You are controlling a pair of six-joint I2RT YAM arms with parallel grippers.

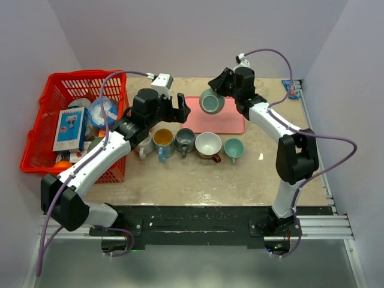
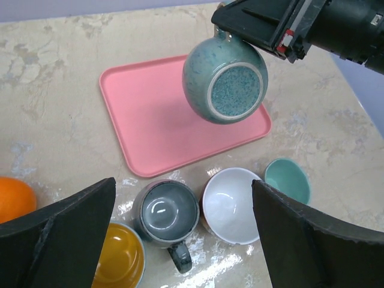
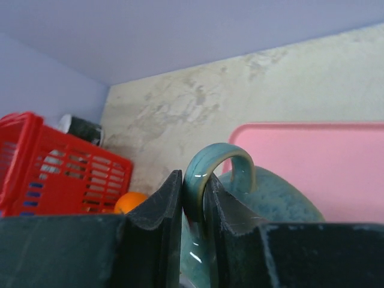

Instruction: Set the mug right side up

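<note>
**Teal mug aloft by its handle, not yet righted**

The speckled teal ceramic mug (image 2: 225, 78) hangs in the air over the flat pink plastic tray (image 2: 150, 126), well clear of the marbled beige bench (image 2: 54, 72). Its rough, unglazed foot ring faces the left wrist camera, so the mug is tipped over with its mouth pointing away. From these angles I cannot quite tell whether the mouth faces straight down or more to the side.

Holding it by the handle makes sense. The handle gives a thin, firm purchase and leaves the body free to swing round as the wrist rolls. Lifting it above the tray also gives room for that turn without knocking the cups lined up on the bench nearer the arms.

The right claw (image 3: 193, 183) is clenched on the mug's looped handle, one finger pressed against each side, with only the handle's thickness between them. It touches nothing else.

The left claw (image 2: 183, 183) is spread as wide as it goes and grasps nothing. It hovers above the dark grey glazed mug (image 2: 165, 210) and the white-lined cup (image 2: 231, 204), both standing mouth up. It appears to be simply waiting, out of the other arm's way.

By my reading, the roll of the wrist and the setting down on the base are yet to come.
</note>
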